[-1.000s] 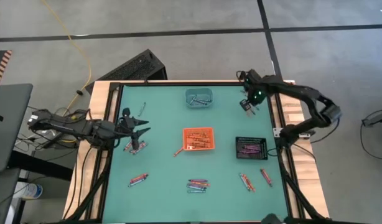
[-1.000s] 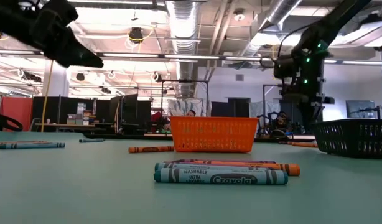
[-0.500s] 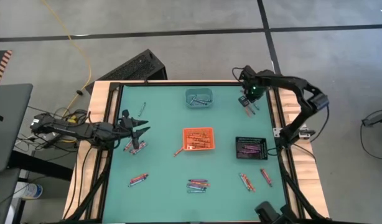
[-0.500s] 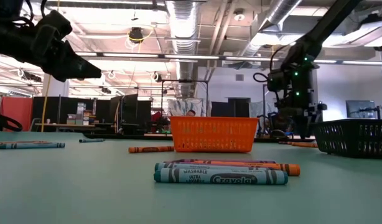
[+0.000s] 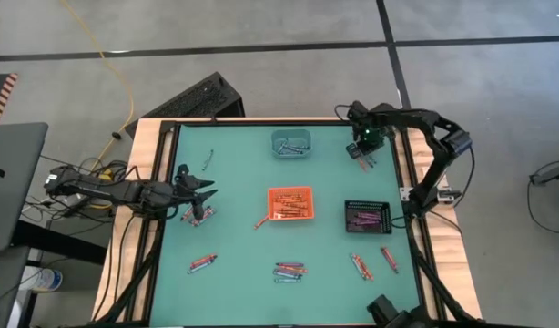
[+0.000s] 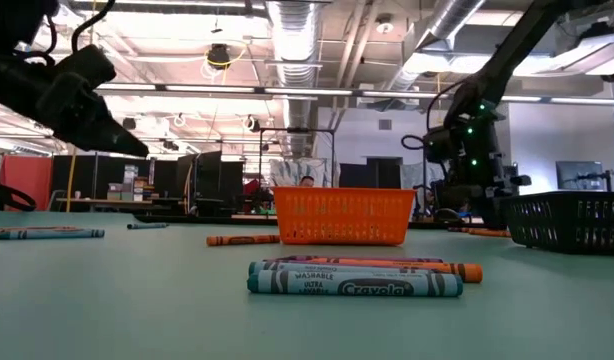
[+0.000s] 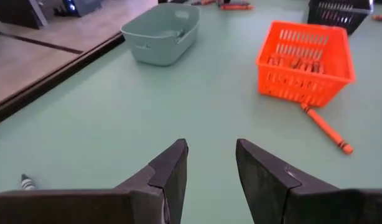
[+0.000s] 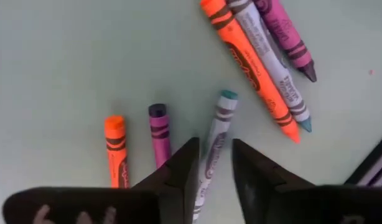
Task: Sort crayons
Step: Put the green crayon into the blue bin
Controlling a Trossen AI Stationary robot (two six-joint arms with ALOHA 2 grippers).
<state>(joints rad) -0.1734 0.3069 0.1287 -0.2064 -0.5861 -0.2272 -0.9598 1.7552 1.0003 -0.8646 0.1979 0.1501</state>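
Right gripper (image 8: 211, 163), released, hovers over a teal crayon (image 8: 214, 149) among loose crayons at the bench's (image 5: 243, 273) upper right. Centre the fingers on that stick alone. Left gripper (image 5: 203, 189), released, waits mid-left.

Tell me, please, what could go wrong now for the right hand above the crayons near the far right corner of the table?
1. The right hand is open over a blue-grey crayon, with a purple crayon and an orange crayon close beside it. Closing may catch or push a neighbour.
2. Three more crayons lie touching each other, so taking one may roll the others.
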